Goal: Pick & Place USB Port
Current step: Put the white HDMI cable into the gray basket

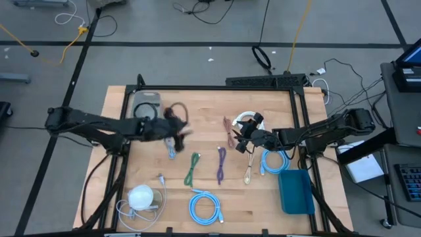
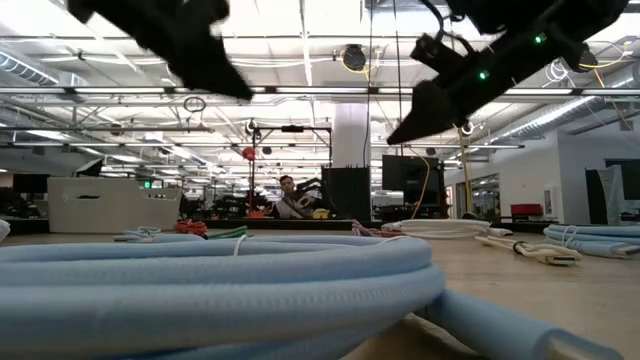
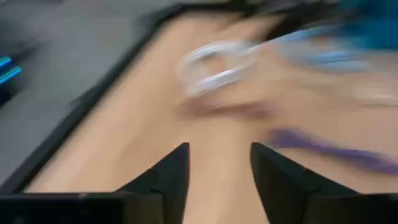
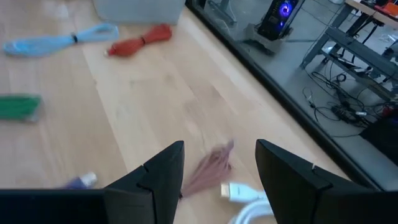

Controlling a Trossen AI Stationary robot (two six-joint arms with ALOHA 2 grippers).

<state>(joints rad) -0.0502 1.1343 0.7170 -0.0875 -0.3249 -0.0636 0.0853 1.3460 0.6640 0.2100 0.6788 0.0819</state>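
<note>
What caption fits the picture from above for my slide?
Two robot arms reach over a wooden table of coiled cables, the left gripper and the right gripper both open and empty.

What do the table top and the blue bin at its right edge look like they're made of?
Table top: pale wood, probably butcher block, with visible grain and plank lines, matte. Blue bin: likely molded plastic, a smooth, uniform teal with rounded corners.

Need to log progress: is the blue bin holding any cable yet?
Empty: the high view shows the blue bin with only bare blue floor, no cable inside.
</note>
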